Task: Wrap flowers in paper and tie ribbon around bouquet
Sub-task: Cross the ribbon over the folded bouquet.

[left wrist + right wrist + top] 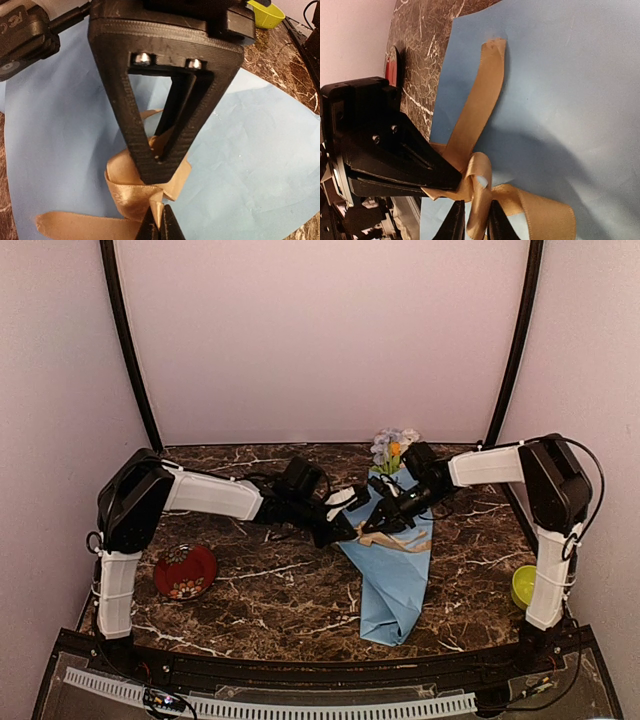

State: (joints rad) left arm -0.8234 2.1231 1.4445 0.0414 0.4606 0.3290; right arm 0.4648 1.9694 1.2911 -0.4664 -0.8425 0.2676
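Observation:
The bouquet lies on the marble table with its flowers (393, 448) at the far end, wrapped in the light-blue paper (396, 585) (250, 150) (560, 60). The tan ribbon (402, 540) (117, 192) (480, 100) is looped into a loose knot on top of the paper. My left gripper (349, 526) (161, 226) is shut on a strand of the ribbon right at the knot. My right gripper (376, 523) (476, 224) meets it tip to tip. Its jaws are slightly parted, with a ribbon strand running loosely between them.
A red patterned dish (185, 571) (390, 70) sits at the near left. At the near right, by the right arm's base, stands a yellow-green bowl (524, 585) (265, 14). A ribbon tail (75, 226) trails across the paper.

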